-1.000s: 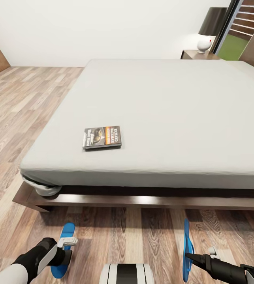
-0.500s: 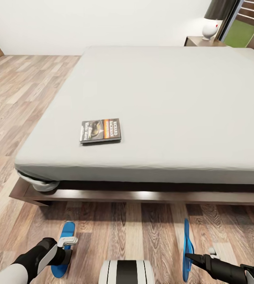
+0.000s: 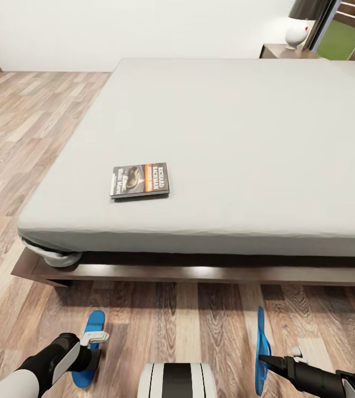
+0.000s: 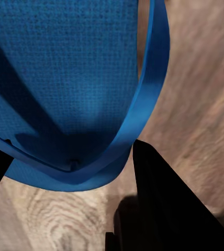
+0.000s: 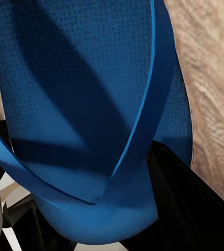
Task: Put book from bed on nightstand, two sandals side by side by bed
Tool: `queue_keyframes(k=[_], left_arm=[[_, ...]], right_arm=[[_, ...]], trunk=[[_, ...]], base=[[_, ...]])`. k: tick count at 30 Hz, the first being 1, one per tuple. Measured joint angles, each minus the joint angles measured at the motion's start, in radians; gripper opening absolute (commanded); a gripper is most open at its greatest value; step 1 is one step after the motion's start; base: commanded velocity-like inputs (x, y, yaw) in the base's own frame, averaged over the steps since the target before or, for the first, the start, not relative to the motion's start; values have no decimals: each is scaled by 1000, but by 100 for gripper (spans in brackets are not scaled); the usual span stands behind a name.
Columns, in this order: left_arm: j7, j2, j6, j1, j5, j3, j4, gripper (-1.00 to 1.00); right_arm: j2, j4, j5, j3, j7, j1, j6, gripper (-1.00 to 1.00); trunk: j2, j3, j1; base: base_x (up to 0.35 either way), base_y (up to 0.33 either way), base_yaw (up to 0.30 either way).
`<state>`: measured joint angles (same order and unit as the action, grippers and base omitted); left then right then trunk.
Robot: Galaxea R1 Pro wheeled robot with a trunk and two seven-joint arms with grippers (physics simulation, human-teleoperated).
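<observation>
Blue sandals: one clamped in left gripper [image 3: 91,341] at 7 o'clock, one in right gripper [image 3: 265,358] at 5. Bed [image 3: 227,138] drawn nearer since earlier; book [image 3: 140,180] left of centre; placement pending.

Bed [image 3: 227,138] sits straight ahead of the robot, mattress on a low frame [image 3: 199,273] that juts out past it at the near edge. Book [image 3: 139,180] lies flat on the mattress, near the front left corner. Nightstand [image 3: 287,51] stands behind the bed's far right corner, lamp [image 3: 298,22] on top of it. On the floor [image 3: 33,138] side before the bed: left sandal [image 3: 89,345] at the left gripper [image 3: 91,340], right sandal [image 3: 261,348] on edge at the right gripper [image 3: 265,358], well apart, robot's trunk [image 3: 177,381] between them.
</observation>
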<state>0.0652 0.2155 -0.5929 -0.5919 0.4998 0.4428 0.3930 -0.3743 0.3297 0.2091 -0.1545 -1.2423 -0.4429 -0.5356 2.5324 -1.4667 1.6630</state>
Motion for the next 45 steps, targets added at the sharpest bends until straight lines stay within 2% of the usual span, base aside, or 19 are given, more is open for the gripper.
queue_keyframes(k=[26, 31, 45], left_arm=[[0, 2, 9, 0, 0, -1, 1, -100], [0, 2, 9, 0, 0, -1, 1, -100], [0, 1, 10, 0, 0, -1, 1, -100]], right_arm=[[0, 0, 0, 0, -1, 0, 0, -100], [0, 0, 0, 0, 0, 0, 0, -100], [0, 0, 0, 0, 0, 0, 0, -100]], trunk=[[0, 0, 0], [1, -19, 2], [1, -19, 2]], base=[[23, 57, 0], [0, 0, 0], [0, 0, 0]])
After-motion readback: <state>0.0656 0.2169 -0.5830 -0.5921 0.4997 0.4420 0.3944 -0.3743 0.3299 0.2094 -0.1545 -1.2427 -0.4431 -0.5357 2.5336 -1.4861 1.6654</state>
